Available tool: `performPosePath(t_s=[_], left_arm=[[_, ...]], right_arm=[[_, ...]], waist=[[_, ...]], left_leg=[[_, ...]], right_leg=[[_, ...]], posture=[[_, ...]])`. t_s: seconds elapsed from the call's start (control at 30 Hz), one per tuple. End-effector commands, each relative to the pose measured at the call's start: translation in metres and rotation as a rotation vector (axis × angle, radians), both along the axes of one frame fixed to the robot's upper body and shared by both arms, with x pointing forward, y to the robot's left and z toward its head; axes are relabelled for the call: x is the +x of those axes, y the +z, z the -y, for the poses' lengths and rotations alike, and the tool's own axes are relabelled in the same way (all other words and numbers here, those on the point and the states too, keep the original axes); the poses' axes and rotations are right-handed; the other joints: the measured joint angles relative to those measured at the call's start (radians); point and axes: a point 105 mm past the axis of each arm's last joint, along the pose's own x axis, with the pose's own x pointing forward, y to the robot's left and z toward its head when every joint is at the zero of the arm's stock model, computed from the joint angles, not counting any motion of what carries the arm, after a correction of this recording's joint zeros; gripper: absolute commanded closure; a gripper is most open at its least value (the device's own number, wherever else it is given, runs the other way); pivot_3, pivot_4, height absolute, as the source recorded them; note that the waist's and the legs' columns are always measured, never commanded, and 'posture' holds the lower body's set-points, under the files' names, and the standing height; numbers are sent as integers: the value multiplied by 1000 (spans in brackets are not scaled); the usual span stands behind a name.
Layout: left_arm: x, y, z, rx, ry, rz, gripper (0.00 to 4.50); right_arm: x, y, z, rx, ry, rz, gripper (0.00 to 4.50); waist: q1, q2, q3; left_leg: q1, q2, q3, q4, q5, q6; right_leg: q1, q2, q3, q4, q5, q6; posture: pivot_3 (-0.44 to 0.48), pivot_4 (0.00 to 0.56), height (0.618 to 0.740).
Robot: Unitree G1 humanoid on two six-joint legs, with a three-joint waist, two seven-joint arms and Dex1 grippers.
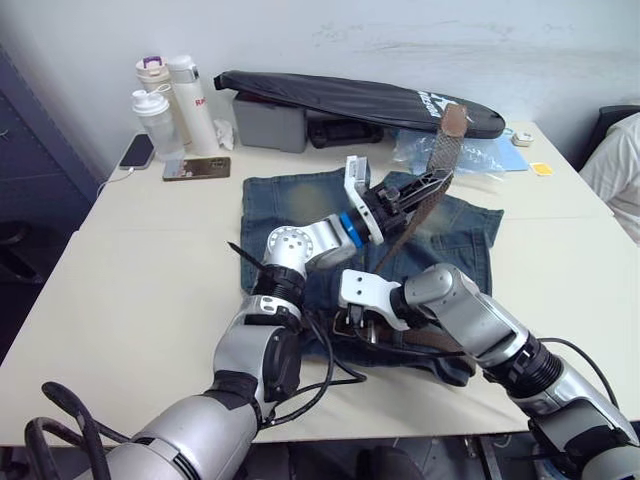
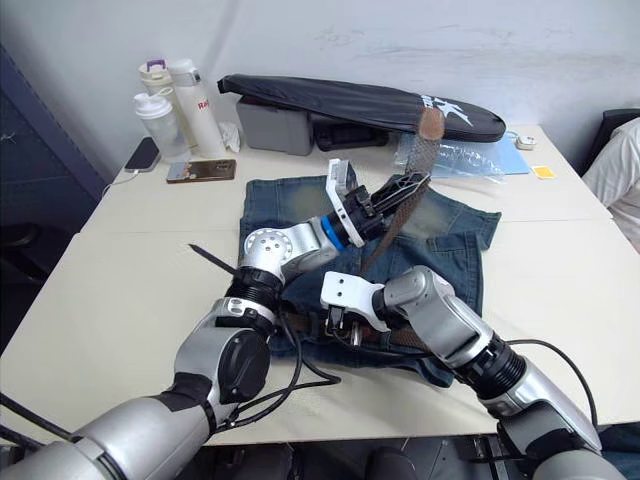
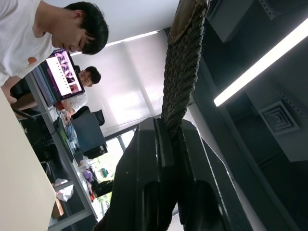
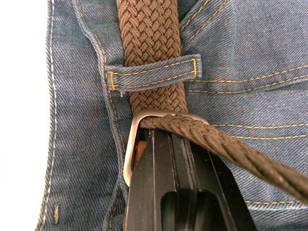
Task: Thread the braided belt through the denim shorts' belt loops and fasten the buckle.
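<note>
Your left claw (image 1: 432, 183) is clamped on the dark brown braided belt (image 1: 443, 140), tip raised above the faded blue denim shorts (image 1: 290, 205). Right claw (image 4: 166, 137) is pinched shut on the silver rectangular buckle (image 4: 132, 130), just beside a blue denim belt loop (image 4: 153, 73).

right tool (image 4: 161, 137) covers most of the buckle (image 4: 132, 139), prong not visible. Waistband run of the braided belt (image 1: 437, 165) mostly hidden under the right arm, so belt loops (image 4: 153, 73) there can't be counted. Person at the table (image 1: 150, 290) edge cut off by frame
</note>
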Motion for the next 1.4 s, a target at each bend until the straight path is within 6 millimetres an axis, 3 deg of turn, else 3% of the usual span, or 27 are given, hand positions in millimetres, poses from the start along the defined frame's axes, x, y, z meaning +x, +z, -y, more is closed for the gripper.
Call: performPosePath(t_s=[0.03,0.17,0.4,0.53,0.63,0.77,0.93,1.13,1.4], left_arm=[[-21,74,12,-197,-62,201,4500],[-15,62,-3,-153,-36,203,4500],[-7,38,-46,-97,45,171,4500],[-12,13,-62,-24,76,144,4500],[-15,7,-64,-3,85,137,4500],[-20,0,-60,21,84,131,4500],[-24,-4,-54,42,71,130,4500],[-29,-6,-47,55,43,138,4500],[-45,-9,-27,100,-65,179,4500]], right_arm=[[-71,-145,67,-394,-175,-459,4489],[-61,-137,66,-315,-212,-406,4489],[-43,-111,69,-181,-259,-290,4489],[-36,-73,61,-75,-291,-176,4489],[-36,-58,59,-41,-309,-150,4489],[-32,-14,56,82,-355,-121,4489],[-23,23,71,148,-432,-75,2799],[-29,52,84,175,-472,-56,165],[-42,83,93,199,-477,-27,67]], waist=[[0,0,0],[-2,0,-3],[0,2,-3],[10,3,-1],[16,4,0],[38,8,9],[57,11,19],[62,10,24],[58,13,30]], left_leg=[[0,0,0,0,0,0],[0,1,-1,0,0,0],[0,0,-2,0,0,0],[-3,0,-3,0,0,0],[-17,-4,-3,0,4,-5],[-29,-14,-2,0,7,-3],[-36,-23,2,0,12,8],[-39,-26,3,0,12,9],[-39,-25,5,-2,14,7]], right_leg=[[0,0,0,0,0,0],[0,0,0,0,0,0],[0,-1,0,0,0,-1],[-1,-5,0,0,1,-1],[-12,-11,2,1,2,1],[-20,-11,-5,4,6,7],[-24,-15,-5,0,7,10],[-26,-16,-6,-2,8,11],[-32,-13,-5,1,8,12]], posture=[[0,150,740],[0,150,740],[0,150,740],[0,150,740],[0,150,740],[0,150,740],[0,150,740],[0,150,740],[0,150,740]])
